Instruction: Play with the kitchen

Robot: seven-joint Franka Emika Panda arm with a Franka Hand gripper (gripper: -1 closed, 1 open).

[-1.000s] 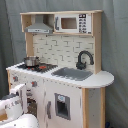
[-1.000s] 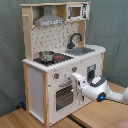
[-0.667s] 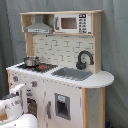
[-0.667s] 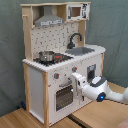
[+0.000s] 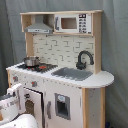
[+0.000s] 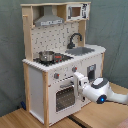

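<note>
The kitchen (image 5: 65, 50) is a tall white and light-wood toy with a grey hood (image 5: 39, 26), a small microwave (image 5: 72, 23), a black faucet (image 5: 84, 59) and a grey sink (image 5: 72, 74). A small metal pot (image 6: 46, 55) stands on the red-ringed stovetop (image 6: 59, 58). In the second exterior view my gripper (image 6: 78, 80) is at the upper right corner of the windowed oven door (image 6: 62, 99), just under the knob panel. In the first exterior view the gripper (image 5: 16, 91) shows at the lower left, in front of the oven door (image 5: 34, 106).
A grey curtain (image 6: 10, 50) hangs behind the kitchen. The kitchen stands on a wooden surface (image 6: 20, 117). Beside the oven is a white cabinet door with a dark dispenser panel (image 5: 62, 105). My white arm (image 6: 102, 91) reaches in from the second exterior view's right.
</note>
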